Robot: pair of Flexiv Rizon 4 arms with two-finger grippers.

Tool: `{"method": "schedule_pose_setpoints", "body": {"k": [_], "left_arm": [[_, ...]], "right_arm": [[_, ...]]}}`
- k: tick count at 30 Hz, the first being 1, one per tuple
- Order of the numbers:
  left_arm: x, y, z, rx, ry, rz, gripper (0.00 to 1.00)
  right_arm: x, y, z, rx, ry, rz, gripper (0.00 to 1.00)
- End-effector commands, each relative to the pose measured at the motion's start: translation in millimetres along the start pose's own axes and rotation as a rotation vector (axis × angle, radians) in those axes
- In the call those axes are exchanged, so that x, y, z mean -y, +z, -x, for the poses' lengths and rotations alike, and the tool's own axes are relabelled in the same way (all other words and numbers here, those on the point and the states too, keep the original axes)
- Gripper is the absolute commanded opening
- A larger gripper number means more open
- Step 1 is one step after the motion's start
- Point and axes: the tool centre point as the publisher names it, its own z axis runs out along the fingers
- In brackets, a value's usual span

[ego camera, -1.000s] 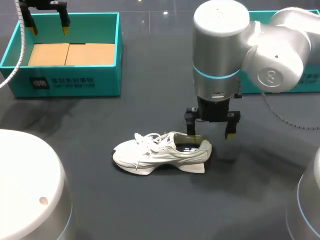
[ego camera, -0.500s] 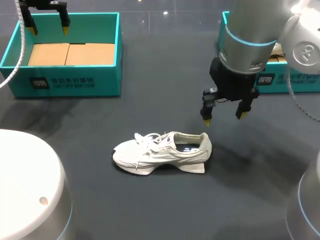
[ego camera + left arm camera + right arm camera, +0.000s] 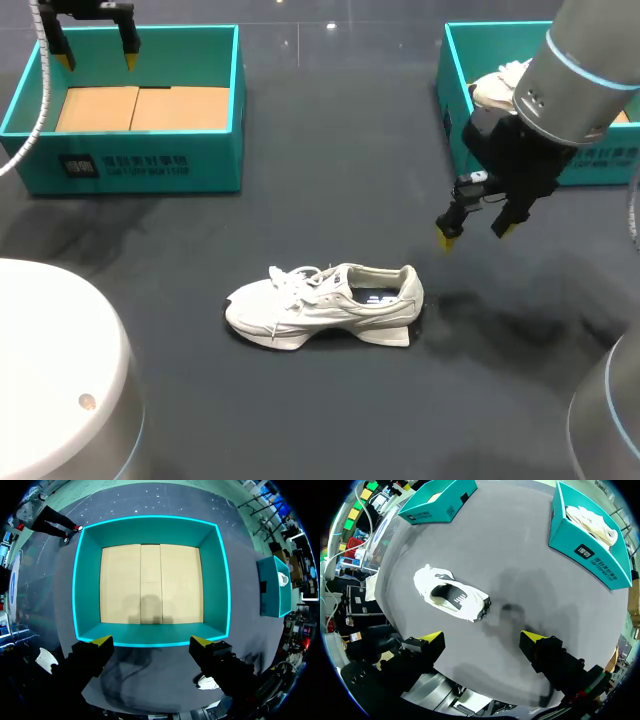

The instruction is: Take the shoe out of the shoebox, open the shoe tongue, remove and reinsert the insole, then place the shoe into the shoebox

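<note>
Right gripper (image 3: 474, 234): two black fingers with yellow tips, spread wide with nothing between them; it hangs over the table beyond the heel end of the shoe (image 3: 325, 303) and clear of it.
Left gripper (image 3: 98, 60): same black fingers and yellow tips, also wide apart and holding nothing; it is well apart from the shoe, above the left shoebox (image 3: 140, 150).
Shoe: an off-white low running shoe, standing on its sole on the table and outside both the left shoebox and the right shoebox (image 3: 455, 90). The toe points to the robot's left, the heel to its right.
Shoe surface: soft fabric upper in layered panels, white laces lying loose over the front, and a thick wedge-shaped sole with a ridged heel.
Shoe opening: dark inside with pale marks, probably the insole lying flat, though it is too small to be sure.
Left shoebox: teal card, rectangular and open-topped, with a plain tan cardboard floor in flat panels; it sits beyond the shoe's toe side, well apart.
Right shoebox: the same teal card, beyond the shoe's heel side, holding a second pale shoe (image 3: 497, 88).
Table (image 3: 330, 180): dark grey and smooth, with a faint sheen and soft shadows beside the shoe.
</note>
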Motion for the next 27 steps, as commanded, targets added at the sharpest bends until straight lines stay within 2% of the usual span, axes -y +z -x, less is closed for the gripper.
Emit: {"method": "schedule_pose_setpoints", "body": {"k": [1,3,4,6,8,10,15,19,27], "left_arm": [[0,0,0.0,0.000,0.000,0.000,1.00],[0,0,0.0,0.000,0.000,0.000,1.00],[0,0,0.0,0.000,0.000,0.000,1.00],[0,0,0.0,0.000,0.000,0.000,1.00],[0,0,0.0,0.000,0.000,0.000,1.00],[0,0,0.0,0.000,0.000,0.000,1.00],[0,0,0.0,0.000,0.000,0.000,1.00],[0,0,0.0,0.000,0.000,0.000,1.00],[0,0,0.0,0.000,0.000,0.000,1.00]], "right_arm": [[6.5,10,7.2,-0.195,-0.155,0.089,1.00],[5.9,14,21.4,-0.231,-0.173,0.103,1.00],[6.3,14,27.9,-0.282,-0.191,0.139,1.00],[6.7,14,34.4,-0.281,-0.190,0.144,1.00],[9.2,12,36.8,-0.311,-0.230,0.189,1.00],[11.0,11,41.1,-0.296,-0.251,0.226,1.00],[19.6,6,58.7,-0.358,-0.304,0.368,1.00],[21.2,8,61.7,-0.315,-0.317,0.387,1.00],[21.2,8,61.7,-0.315,-0.317,0.387,1.00]]}}
